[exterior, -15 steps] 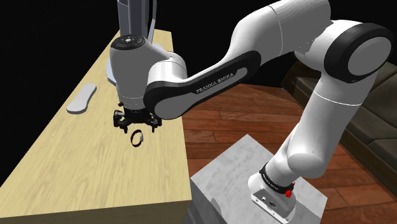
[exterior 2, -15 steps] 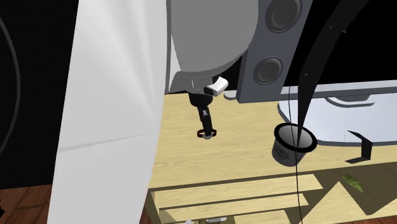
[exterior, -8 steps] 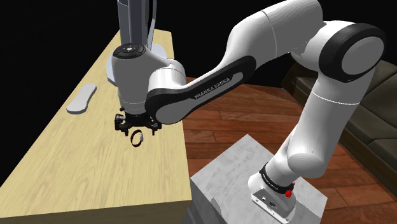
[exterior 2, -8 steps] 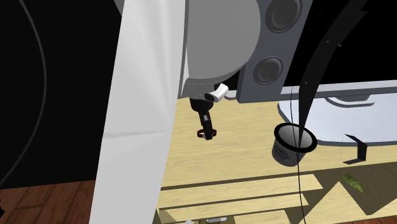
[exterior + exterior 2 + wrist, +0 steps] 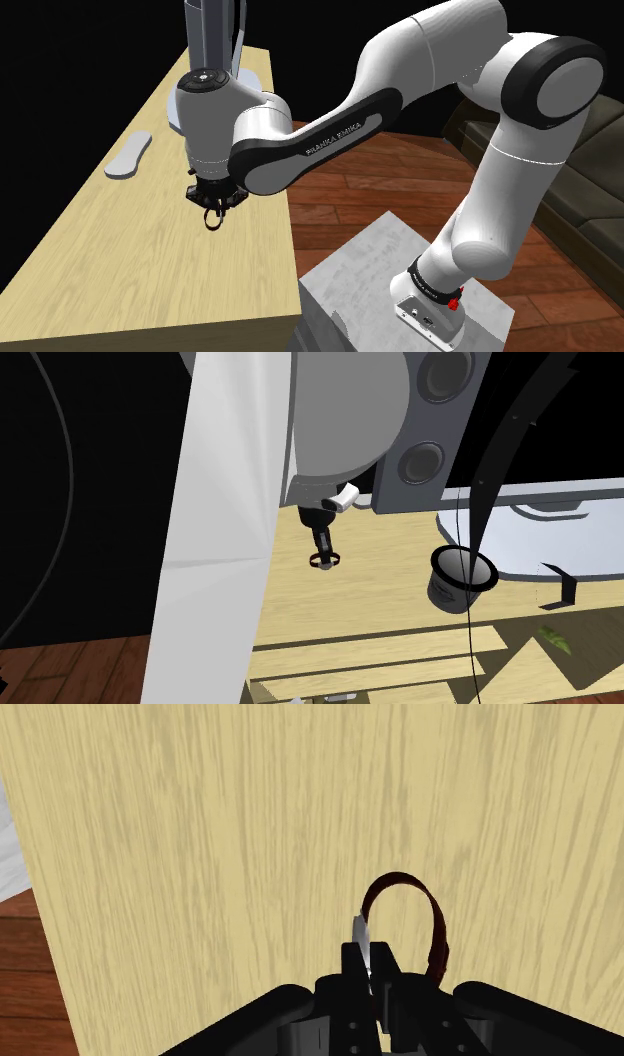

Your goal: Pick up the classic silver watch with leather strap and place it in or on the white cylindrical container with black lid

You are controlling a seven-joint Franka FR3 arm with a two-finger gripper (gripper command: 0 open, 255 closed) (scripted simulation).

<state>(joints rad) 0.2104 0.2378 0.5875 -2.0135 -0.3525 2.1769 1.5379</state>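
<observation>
1. Clamps the watch (image 5: 361, 936) by its thin silver case, with the gripper (image 5: 368, 966) closed down to a sliver around it.
2. Leaves the dark red-brown strap looping out just beside the fingers, on edge over the pale wood table (image 5: 200, 854).
3. Cannot tell whether touching the wood or just clear of it.
4. In the shoulder view, puts the watch (image 5: 212, 216) straight under the gripper (image 5: 212, 203), near the table's right edge and about midway along it.
5. Keeps well apart from a flat grey piece (image 5: 128, 155) lying toward that view's left edge.
6. In the second exterior view, shows the watch (image 5: 323, 561) at the fingertips, left of the container (image 5: 458, 580), with bare table between.
7. Shows the container upright, pale in the body and black at the top, below a grey speaker (image 5: 425, 452).
</observation>
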